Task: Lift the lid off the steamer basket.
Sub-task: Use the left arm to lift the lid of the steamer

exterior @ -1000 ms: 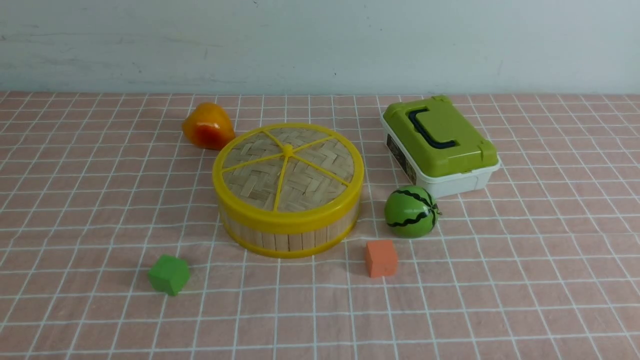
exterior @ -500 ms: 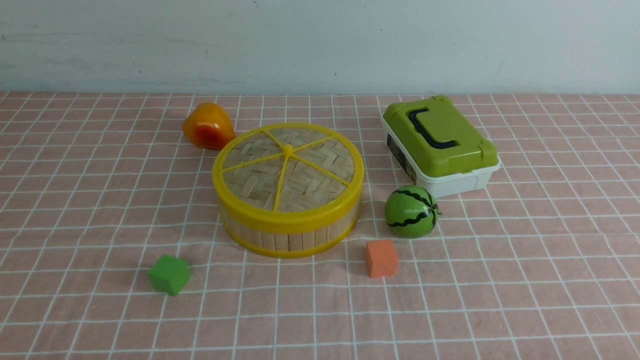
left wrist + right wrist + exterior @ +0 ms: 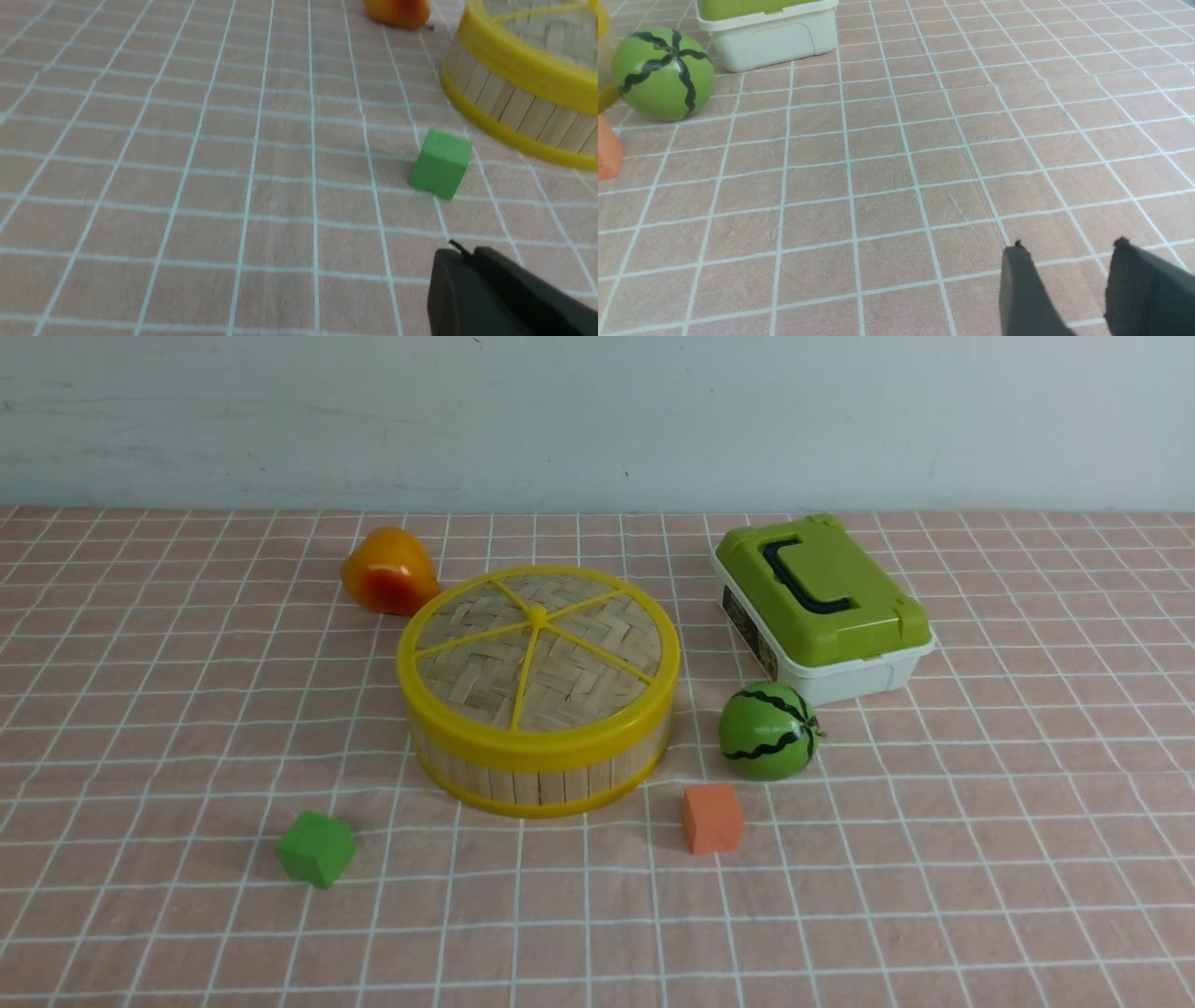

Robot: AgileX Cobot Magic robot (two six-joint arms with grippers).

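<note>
The lid point(image 3: 539, 658), a woven bamboo disc with a yellow rim, yellow spokes and a central knob, sits on the steamer basket point(image 3: 537, 775), a low round tub of bamboo slats, at the table's middle. Both show partly in the left wrist view, the lid point(image 3: 537, 42) above the basket wall point(image 3: 514, 105). Neither arm shows in the front view. My left gripper point(image 3: 460, 256) is shut and empty, over the cloth short of the basket. My right gripper point(image 3: 1069, 249) is open and empty, over bare cloth well to the basket's right.
A green cube point(image 3: 316, 847) lies front left of the basket, an orange cube point(image 3: 711, 817) front right. A toy watermelon point(image 3: 767, 730) and a white box with a green top point(image 3: 822, 607) stand to the right. An orange fruit point(image 3: 387, 570) lies behind left.
</note>
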